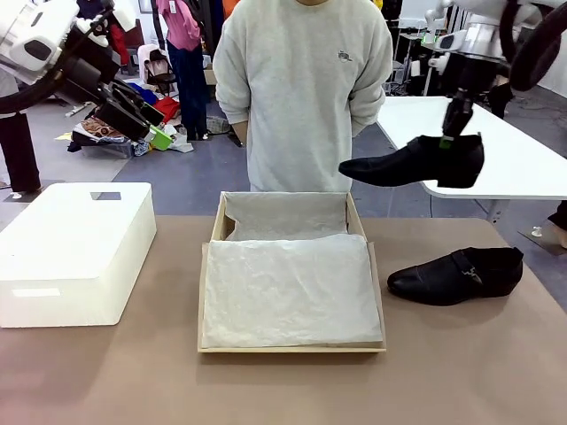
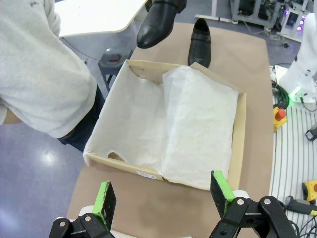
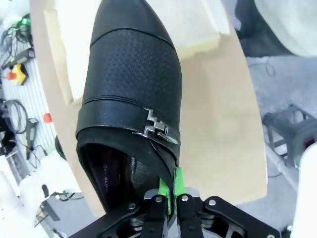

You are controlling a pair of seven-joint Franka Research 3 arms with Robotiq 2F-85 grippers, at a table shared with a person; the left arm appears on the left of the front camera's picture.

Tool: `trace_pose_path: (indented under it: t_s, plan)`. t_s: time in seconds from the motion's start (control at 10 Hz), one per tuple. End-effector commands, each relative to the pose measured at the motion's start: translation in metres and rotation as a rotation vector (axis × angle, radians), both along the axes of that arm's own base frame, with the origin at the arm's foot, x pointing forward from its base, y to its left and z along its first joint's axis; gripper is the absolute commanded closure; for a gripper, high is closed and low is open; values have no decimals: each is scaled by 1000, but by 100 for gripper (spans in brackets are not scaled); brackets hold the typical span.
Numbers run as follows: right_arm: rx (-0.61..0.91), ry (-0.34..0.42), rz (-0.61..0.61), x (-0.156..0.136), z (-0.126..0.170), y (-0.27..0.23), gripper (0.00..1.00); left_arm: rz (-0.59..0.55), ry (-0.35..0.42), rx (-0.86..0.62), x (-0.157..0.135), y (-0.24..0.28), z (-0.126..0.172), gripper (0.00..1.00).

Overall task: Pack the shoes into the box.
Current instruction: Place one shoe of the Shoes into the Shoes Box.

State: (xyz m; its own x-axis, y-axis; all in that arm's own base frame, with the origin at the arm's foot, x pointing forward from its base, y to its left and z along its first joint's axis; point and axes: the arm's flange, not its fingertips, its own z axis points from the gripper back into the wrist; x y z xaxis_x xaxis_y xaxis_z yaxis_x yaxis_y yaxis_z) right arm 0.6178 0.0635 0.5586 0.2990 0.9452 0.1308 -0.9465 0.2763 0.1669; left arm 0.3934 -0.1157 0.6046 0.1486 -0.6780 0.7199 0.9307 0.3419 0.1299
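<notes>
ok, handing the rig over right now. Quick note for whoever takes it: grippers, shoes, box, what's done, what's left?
Left gripper: open, empty, raised off the table.
Right gripper: shut on the heel rim of the first shoe, holding it in the air past the far right corner of the box.
Second shoe: lying on the table right of the box, not touching it.
Box: open, lined with tissue paper, no shoe inside.
Done: first shoe is lifted.
Left: both shoes go into the box.
</notes>
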Motion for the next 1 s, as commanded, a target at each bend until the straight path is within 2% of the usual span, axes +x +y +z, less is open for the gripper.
trace_pose_path:
  t_s: [0.0,0.1,0.4,0.9]
  plan:
    - [-9,-12,12,3,8,28,100,-9,-2,-19,1,1,1,0]
    - [-11,-39,16,2,9,47,100,-9,-2,-19,1,1,1,0]
    - [2,-38,71,4,3,86,100,-9,-2,-19,1,1,1,0]
    - [14,-24,102,-3,-5,89,100,-9,-2,-19,1,1,1,0]
